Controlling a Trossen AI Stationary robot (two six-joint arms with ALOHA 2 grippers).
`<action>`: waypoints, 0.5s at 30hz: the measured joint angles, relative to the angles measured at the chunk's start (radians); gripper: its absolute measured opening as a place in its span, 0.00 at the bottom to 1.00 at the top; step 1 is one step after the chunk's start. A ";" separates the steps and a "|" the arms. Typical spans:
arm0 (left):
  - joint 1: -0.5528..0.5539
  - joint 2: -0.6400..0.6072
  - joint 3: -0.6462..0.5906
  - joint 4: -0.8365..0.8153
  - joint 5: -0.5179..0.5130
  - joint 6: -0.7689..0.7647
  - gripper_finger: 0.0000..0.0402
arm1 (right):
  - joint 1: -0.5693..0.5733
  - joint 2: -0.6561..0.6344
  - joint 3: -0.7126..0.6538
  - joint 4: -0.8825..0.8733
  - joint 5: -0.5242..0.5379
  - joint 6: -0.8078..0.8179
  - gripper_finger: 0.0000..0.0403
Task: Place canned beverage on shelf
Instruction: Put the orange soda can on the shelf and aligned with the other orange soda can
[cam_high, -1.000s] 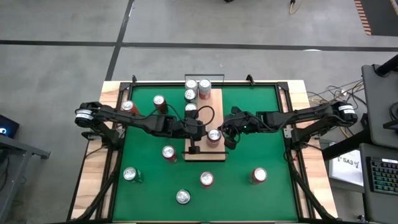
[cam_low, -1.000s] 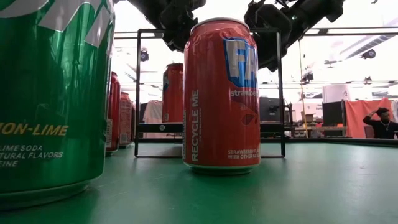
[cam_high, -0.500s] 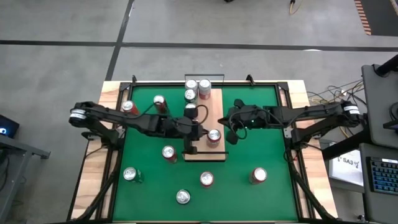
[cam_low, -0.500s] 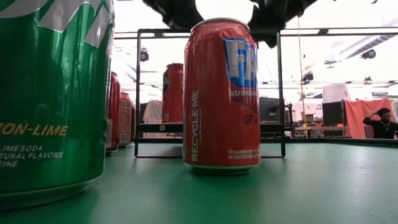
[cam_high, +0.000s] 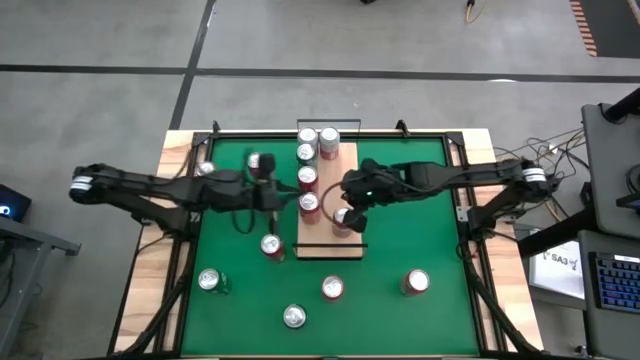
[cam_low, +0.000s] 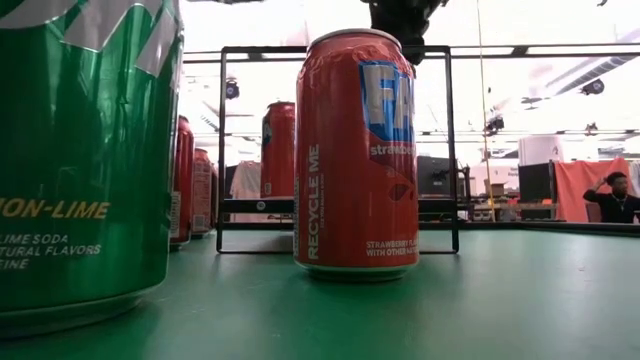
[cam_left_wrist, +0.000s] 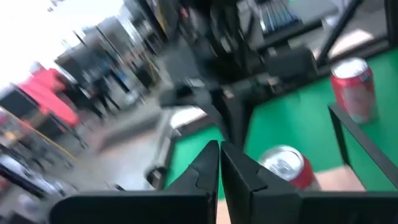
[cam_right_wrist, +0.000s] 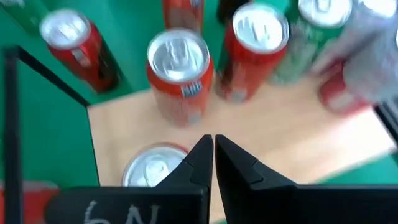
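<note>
The shelf (cam_high: 345, 170) is a pale wood board with black end rails in the middle of the green mat. Several red and green cans stand upright on it, among them a red can (cam_high: 310, 203) and another (cam_high: 343, 220). My left gripper (cam_high: 282, 196) hovers shut and empty just left of the shelf, its fingers (cam_left_wrist: 219, 167) pointing nearly level toward the red can (cam_left_wrist: 285, 165). My right gripper (cam_high: 347, 203) hangs shut and empty above the shelf's near half, slanting down over the cans (cam_right_wrist: 178, 67).
Loose cans stand on the mat: two left of the shelf at the back (cam_high: 258, 162), one at its near left corner (cam_high: 270, 245), and several toward the near edge (cam_high: 332, 288). In the low view a red can (cam_low: 355, 150) and a green can (cam_low: 80, 150) stand close.
My left gripper has drawn back from over the shelf toward the table's left edge, rising and rolling, and has stayed shut. A red can on the shelf now shows where it was. My right gripper has risen and shifted slightly left over the shelf.
</note>
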 joint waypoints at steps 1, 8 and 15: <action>0.002 -0.035 -0.034 0.031 0.003 0.017 0.00 | 0.003 0.021 0.028 -0.042 0.000 0.011 0.02; 0.030 -0.246 -0.211 0.163 0.025 0.085 0.00 | 0.022 0.143 0.167 -0.147 -0.020 0.028 0.02; 0.045 -0.359 -0.319 0.170 0.026 0.139 0.00 | 0.025 0.211 0.245 -0.261 -0.062 0.040 0.02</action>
